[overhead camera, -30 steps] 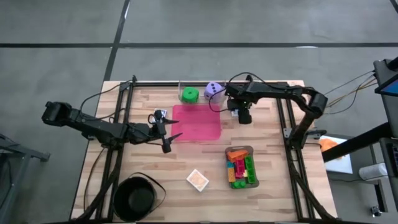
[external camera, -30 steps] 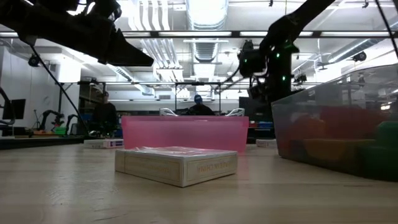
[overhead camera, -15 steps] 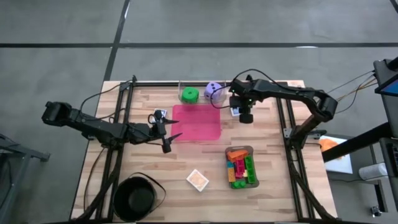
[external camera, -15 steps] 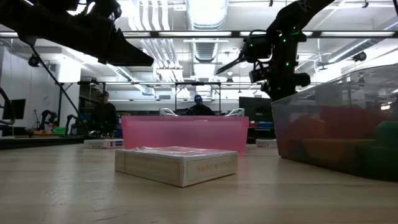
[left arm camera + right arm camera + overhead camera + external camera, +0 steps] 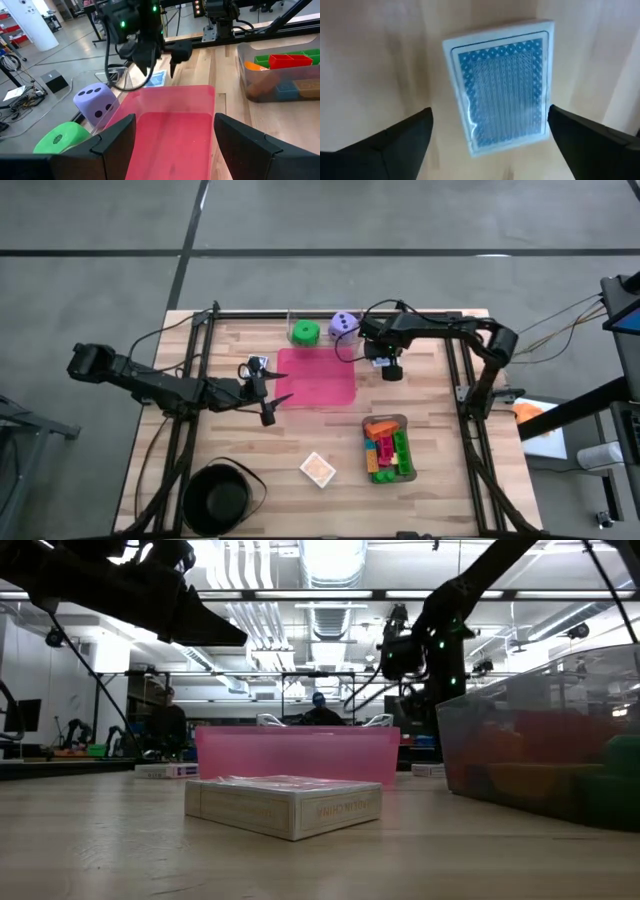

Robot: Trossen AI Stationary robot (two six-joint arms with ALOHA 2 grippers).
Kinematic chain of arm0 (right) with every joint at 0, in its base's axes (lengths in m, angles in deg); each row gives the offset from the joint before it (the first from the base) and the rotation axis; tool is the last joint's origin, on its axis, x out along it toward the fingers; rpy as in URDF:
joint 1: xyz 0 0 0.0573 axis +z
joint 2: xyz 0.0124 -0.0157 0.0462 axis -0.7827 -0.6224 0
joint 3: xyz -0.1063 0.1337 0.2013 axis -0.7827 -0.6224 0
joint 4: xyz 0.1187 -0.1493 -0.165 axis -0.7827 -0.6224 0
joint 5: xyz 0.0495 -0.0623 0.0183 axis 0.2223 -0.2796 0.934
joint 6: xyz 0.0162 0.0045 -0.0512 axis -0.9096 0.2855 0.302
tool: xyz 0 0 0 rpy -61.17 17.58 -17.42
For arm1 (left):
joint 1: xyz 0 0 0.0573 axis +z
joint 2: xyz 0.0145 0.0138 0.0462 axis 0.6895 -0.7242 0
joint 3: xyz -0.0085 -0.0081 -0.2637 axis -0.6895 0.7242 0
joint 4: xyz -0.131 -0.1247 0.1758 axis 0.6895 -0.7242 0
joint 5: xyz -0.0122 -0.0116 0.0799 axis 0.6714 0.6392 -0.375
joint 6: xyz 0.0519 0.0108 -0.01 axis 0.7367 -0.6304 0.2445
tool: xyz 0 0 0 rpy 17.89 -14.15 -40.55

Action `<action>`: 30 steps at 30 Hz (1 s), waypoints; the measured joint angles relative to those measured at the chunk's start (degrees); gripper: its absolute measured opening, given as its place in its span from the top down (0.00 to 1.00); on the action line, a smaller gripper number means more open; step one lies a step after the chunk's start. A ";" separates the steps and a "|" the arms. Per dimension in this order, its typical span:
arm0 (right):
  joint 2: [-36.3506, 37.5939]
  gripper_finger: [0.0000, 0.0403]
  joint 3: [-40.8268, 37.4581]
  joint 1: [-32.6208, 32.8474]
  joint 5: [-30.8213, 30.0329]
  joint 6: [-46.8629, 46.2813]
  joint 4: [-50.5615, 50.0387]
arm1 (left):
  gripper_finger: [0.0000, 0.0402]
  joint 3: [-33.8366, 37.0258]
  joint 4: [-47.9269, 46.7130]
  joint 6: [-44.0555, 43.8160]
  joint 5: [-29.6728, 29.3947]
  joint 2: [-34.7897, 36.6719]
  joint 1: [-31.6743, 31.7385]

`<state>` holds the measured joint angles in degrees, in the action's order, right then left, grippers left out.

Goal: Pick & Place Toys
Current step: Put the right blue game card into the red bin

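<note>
A blue card pack [image 5: 500, 85] lies flat on the wood near the pink tray's far right corner. My right gripper [image 5: 495, 140] [image 5: 390, 368] points straight down over it, open, with one finger on each side and a gap to the pack. My left gripper [image 5: 172, 145] [image 5: 272, 395] hovers open at the pink tray's [image 5: 315, 377] left edge, with nothing between its fingers. A green die [image 5: 305, 333] and a purple die [image 5: 344, 324] sit beyond the tray's far edge. An orange card pack [image 5: 318, 470] lies flat near the front. Coloured bricks [image 5: 385, 448] fill a clear tray.
A black round bowl [image 5: 220, 498] stands at the near left corner. The clear tray [image 5: 401, 421] of bricks sits right of centre, near the front. Black frame rails [image 5: 195, 360] run along the table's left and right sides. Bare wood lies between the pink tray and the orange pack.
My right gripper rose and swung a little toward the table's right edge. It then came back down over the blue card pack. The left arm has kept still.
</note>
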<state>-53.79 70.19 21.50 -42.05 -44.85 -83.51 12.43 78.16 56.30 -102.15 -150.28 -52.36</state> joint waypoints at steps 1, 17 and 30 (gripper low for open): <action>-0.89 0.03 0.00 -0.22 -0.13 0.41 0.55 | 0.33 0.00 0.00 0.00 0.00 0.00 0.01; -5.78 0.10 1.35 -2.49 3.14 3.96 3.29 | 0.33 0.00 -0.15 0.00 0.01 0.00 0.01; -3.78 0.29 0.92 -2.29 2.06 -0.28 5.48 | 0.33 0.00 -0.21 -0.60 0.02 0.00 0.01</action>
<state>-57.57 71.11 19.22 -40.00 -45.13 -78.03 12.43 77.95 55.71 -102.13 -150.28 -52.35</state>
